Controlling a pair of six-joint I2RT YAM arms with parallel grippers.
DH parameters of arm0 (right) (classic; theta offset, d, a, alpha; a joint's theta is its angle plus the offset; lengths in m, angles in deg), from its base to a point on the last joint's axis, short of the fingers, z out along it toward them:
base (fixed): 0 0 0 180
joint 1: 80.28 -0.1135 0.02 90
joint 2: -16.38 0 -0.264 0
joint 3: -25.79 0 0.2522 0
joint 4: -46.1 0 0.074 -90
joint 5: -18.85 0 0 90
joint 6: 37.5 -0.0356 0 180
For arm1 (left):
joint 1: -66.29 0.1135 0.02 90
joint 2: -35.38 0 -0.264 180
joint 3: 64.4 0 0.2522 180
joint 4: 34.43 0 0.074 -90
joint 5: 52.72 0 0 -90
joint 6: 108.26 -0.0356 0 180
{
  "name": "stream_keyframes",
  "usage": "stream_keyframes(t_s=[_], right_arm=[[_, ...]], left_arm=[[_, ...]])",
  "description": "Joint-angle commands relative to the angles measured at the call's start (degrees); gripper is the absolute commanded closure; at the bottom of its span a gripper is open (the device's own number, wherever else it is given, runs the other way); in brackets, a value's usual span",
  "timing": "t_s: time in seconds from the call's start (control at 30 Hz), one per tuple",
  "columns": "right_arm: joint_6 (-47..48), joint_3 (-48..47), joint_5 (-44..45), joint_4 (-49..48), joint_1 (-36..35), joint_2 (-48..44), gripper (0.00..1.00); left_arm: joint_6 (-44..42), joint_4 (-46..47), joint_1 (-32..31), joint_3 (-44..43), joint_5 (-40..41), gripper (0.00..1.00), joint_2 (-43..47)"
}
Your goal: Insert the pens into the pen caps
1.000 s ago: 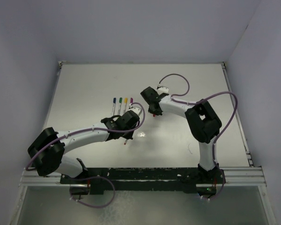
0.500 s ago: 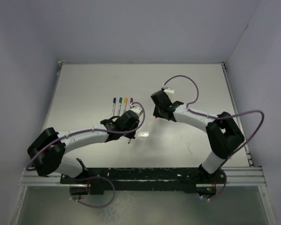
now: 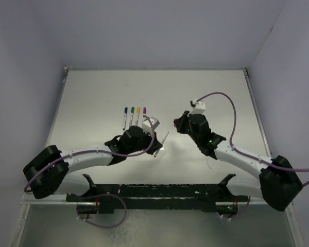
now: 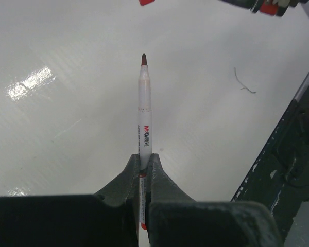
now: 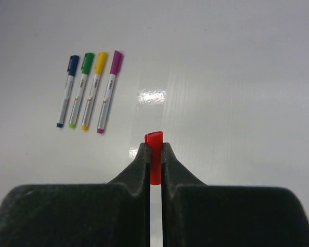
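While your left jaws are shut tight on the lower barrel of the red-tipped pen [image 4: 143, 108], tip pointing away from the wrist, your right jaws pinch the red cap [image 5: 154, 140] with its mouth facing outward. Judgement: both parts are light, rigid and smooth-walled. The low hold leaves a long lever, so expect pivoting under push. Four capped pens [image 5: 90, 90] lie side by side on the table [image 5: 237, 77], close together.
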Motion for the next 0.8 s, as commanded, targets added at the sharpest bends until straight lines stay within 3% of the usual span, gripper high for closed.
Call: stream_keyframes(t_s=[0.0, 0.33, 0.77], right_arm=[[5.38, 5.52, -4.26, -15.27, -1.08, -6.24, 1.00], [6.52, 13.56, -3.82, -27.78, -1.69, -15.84, 1.00], [4.50, 15.29, -3.94, -29.70, -1.94, -17.10, 1.00]], left_arm=[[1.97, 17.24, -0.20, 2.44, -6.05, 1.00, 1.07], [9.45, 27.35, -0.58, 4.23, -7.27, 1.00, -2.93], [10.64, 29.53, -0.68, 4.67, -5.17, 1.00, -1.40]])
